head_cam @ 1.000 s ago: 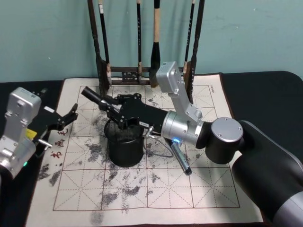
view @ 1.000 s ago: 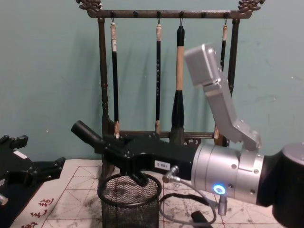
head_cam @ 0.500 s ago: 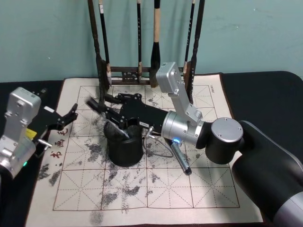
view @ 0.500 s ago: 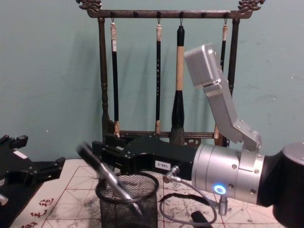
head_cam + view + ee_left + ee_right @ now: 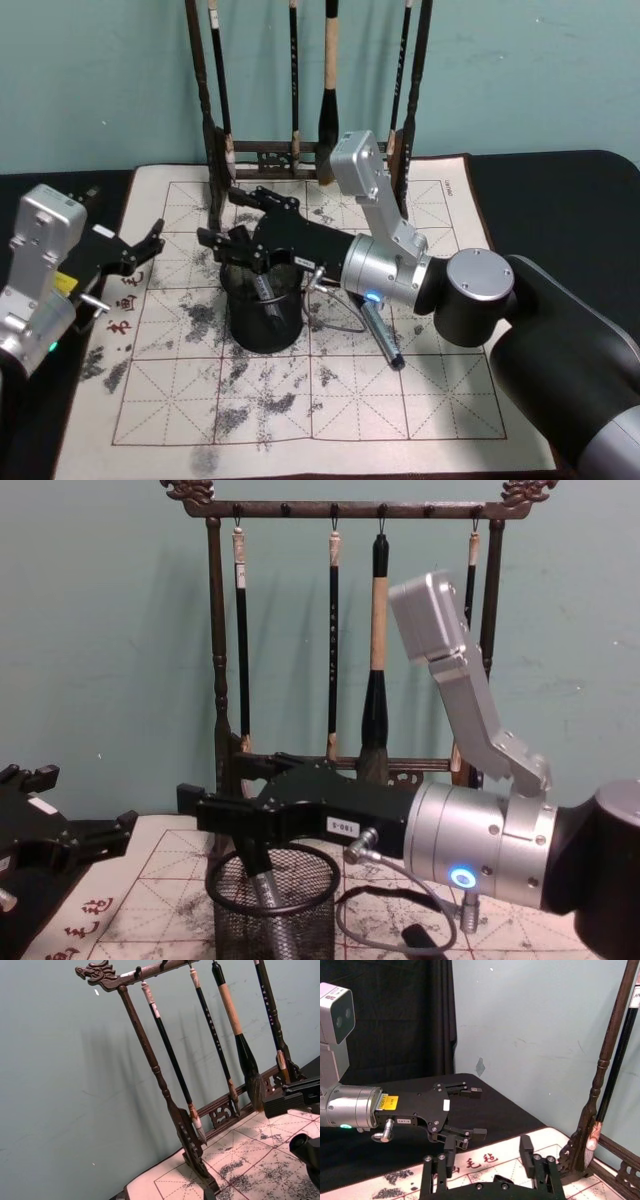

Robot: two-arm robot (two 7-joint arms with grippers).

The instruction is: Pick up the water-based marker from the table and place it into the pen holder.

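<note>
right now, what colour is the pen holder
The pen holder is black wire mesh with a solid black rim, clearest in the chest view.

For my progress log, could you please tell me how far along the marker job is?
Done: the marker stands inside the pen holder. In hand: nothing; the right gripper hangs open above the holder's rim. Left: probably only drawing that arm clear. The left gripper sits open, idle, over the left edge of the mat.

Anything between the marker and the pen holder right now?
Nothing visible. The marker is already inside the pen holder. The right gripper hangs just above the rim, jaws open. The left gripper is parked off to the left, jaws open.
</note>
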